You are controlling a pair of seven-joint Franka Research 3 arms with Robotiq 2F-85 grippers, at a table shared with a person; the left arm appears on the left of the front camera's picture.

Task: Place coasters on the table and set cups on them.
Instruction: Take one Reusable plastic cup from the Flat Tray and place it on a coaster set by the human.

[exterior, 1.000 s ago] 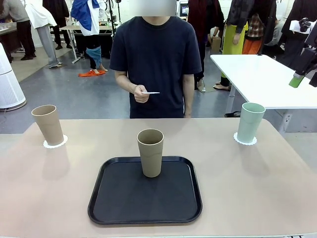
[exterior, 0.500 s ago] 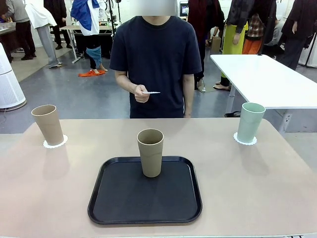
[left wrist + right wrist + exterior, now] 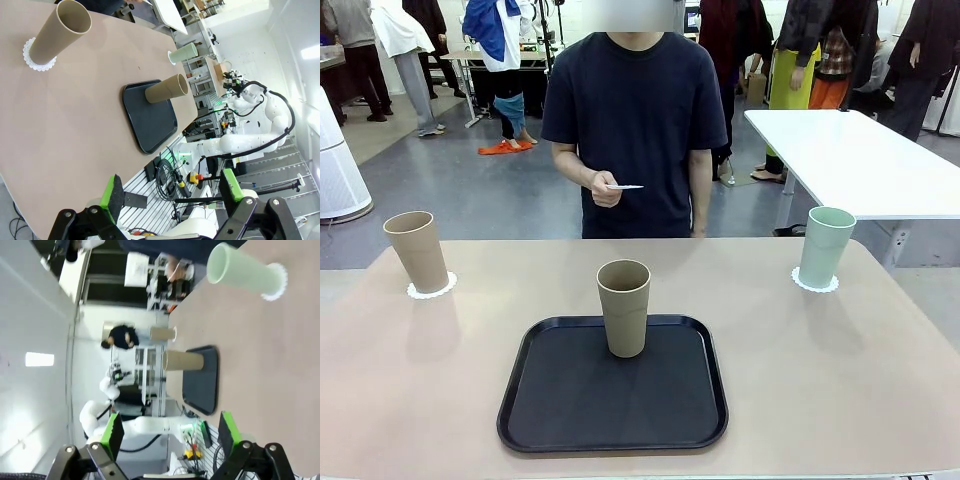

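Currently left tool and right tool gape empty; I should grip tan cup on tray mid-wall, keeping it upright.

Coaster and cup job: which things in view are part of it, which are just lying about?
Job:
- left tan cup on left coaster
- mint cup on right coaster
- middle tan cup, standing on the tray, no coaster
- third coaster, apparently, in the person's hand
- table

Lying about:
- tray
- white table
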